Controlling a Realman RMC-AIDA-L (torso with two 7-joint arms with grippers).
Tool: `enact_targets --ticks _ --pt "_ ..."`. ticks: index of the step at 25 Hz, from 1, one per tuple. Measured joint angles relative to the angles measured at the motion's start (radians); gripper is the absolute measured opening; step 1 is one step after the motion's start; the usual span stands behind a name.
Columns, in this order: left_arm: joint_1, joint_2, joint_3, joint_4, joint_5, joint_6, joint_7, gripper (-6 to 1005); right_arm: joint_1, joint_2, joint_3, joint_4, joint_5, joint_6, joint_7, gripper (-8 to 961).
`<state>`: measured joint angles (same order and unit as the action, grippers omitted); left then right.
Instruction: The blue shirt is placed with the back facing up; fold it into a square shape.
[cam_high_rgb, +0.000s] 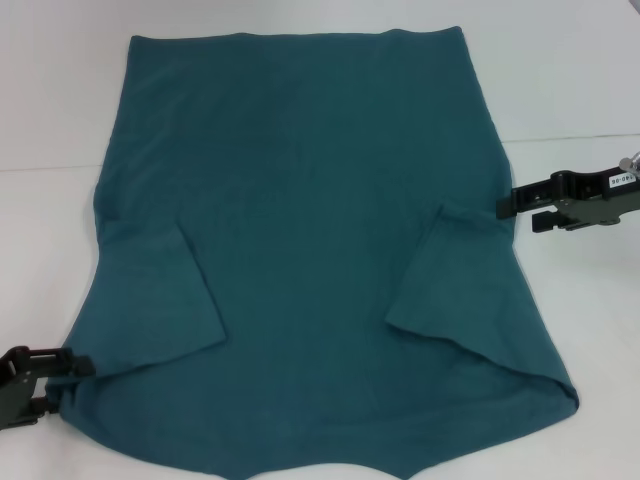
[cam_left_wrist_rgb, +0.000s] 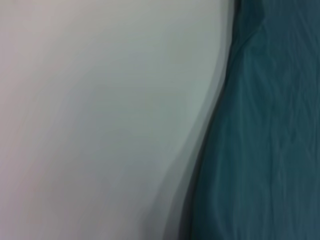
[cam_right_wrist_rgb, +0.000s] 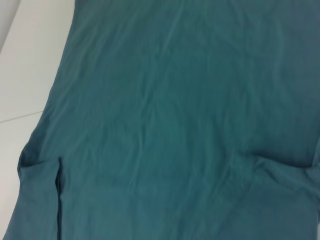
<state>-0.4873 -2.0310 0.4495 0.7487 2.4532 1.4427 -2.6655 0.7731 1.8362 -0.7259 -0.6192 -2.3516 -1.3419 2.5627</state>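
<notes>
Looking down, I saw the blue shirt (cam_high_rgb: 320, 250) flat on the table (cam_high_rgb: 560, 70) — sleeves folded in. Left pincer (cam_high_rgb: 62, 378) touched its edge and right pincer (cam_high_rgb: 520, 208) hovered above; I couldn't tell the left one's grip. Next — fold the sides.

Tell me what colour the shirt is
Plain dark teal-blue, no print showing; the shirt shows best in the head view.
</notes>
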Motion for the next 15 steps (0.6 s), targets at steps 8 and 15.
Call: enact_targets --ticks 8,15 --pt "-0.015 0.0 0.0 -0.01 -0.003 -0.001 0.001 608 -0.007 0.003 0.017 0.0 0.0 0.0 -0.004 734" --pt "-0.017 -0.006 -0.005 -0.005 -0.003 0.007 0.011 588 -0.01 0.003 0.025 0.0 0.0 -0.008 -0.006 734"
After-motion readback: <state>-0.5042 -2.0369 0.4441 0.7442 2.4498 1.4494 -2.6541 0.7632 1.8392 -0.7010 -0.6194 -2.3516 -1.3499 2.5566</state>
